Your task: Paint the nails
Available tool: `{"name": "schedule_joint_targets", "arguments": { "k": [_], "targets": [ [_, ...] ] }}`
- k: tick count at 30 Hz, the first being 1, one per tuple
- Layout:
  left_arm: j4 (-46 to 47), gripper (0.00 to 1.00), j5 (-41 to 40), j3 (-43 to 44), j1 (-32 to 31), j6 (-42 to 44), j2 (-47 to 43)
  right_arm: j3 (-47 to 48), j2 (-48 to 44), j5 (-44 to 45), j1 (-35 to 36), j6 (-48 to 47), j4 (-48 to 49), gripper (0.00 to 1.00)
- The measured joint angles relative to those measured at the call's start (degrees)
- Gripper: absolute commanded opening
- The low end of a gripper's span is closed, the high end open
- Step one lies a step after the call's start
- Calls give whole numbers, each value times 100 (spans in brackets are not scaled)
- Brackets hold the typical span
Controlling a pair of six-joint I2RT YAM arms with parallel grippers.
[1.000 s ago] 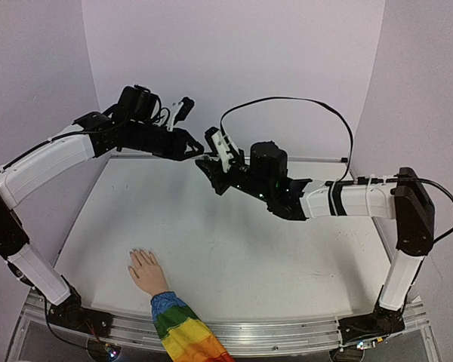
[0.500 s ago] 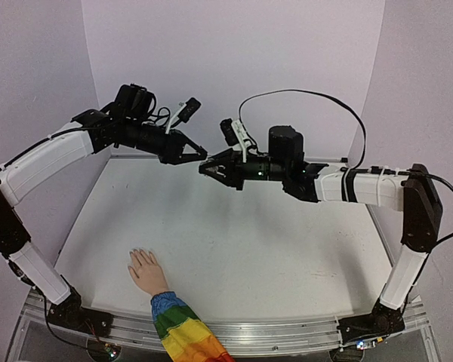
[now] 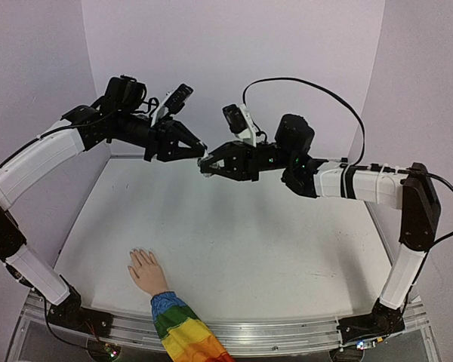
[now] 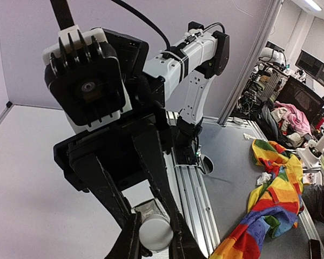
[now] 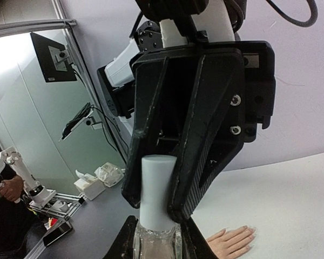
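The mannequin hand (image 3: 145,270) lies flat near the table's front left, with a rainbow-striped sleeve (image 3: 183,332). Its pale nails (image 3: 140,251) point toward the back of the table. The hand also shows in the right wrist view (image 5: 232,241). Both grippers meet in mid-air above the back of the table. My right gripper (image 3: 207,165) (image 5: 154,245) is shut on the clear glass bottle (image 5: 154,244). My left gripper (image 3: 198,151) (image 4: 154,240) is shut on the bottle's white cap (image 4: 154,233) (image 5: 156,189). In the left wrist view the bottle's body (image 4: 148,208) shows behind the cap.
The white table (image 3: 234,241) has an aluminium rail (image 3: 287,332) along its near edge and purple walls on three sides. A rainbow cloth (image 4: 270,205) lies beyond the table in the left wrist view. A black cable (image 3: 302,94) arcs over the right arm.
Both grippers are still tip to tip. The right wrist has turned level, and the left gripper now clamps the bottle's cap. The hand has not moved.
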Motion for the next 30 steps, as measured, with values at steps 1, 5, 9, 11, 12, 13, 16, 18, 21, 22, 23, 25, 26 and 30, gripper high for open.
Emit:
{"name": "schedule_joint_targets", "arguments": {
  "k": [1, 5, 9, 11, 12, 13, 16, 18, 21, 22, 23, 25, 26, 30],
  "targets": [
    [-2, 18, 9, 0, -17, 13, -9, 0, 0, -55, 4, 52, 44, 0],
    [-70, 49, -223, 24, -57, -35, -44, -2, -4, 22, -4, -76, 101, 0],
    [-229, 69, -686, 35, -85, -219, -63, -13, -81, 577, -4, -1119, -647, 0],
    [-304, 76, -940, 35, -85, -313, -68, -31, -164, 1051, -4, -1746, -1119, 0],
    [-350, 82, -1088, 31, -85, -393, -76, -50, -225, 1314, -2, -2044, -1283, 0],
    [-420, 87, -1211, 17, -85, -498, -87, -81, -304, 1596, 0, -2317, -1390, 0],
    [-472, 90, -1572, -118, -83, -826, -160, -168, -608, 2380, -2, -2981, -1617, 0],
    [-455, 90, -1825, -219, -85, -1038, -214, -216, -802, 2933, -2, -3342, -1648, 0],
    [-437, 85, -2483, -437, -72, -1558, -354, -313, -977, 3720, 20, -3757, -1585, 0],
    [-417, 84, -2715, -503, -66, -1770, -398, -367, -1001, 4009, 37, -3888, -1547, 0],
    [-378, 85, -2949, -540, -61, -2020, -437, -417, -1010, 4249, 59, -3998, -1513, 0],
    [-192, 85, -3279, -568, -48, -2479, -498, -573, -1010, 4937, 179, -4291, -1421, 0],
    [-90, 84, -3379, -573, -46, -2658, -527, -658, -1010, 5272, 267, -4439, -1390, 0],
    [669, 75, -3652, -573, -31, -3554, -634, -850, -994, 6286, 623, -4881, -1215, 0]
  ]
}}
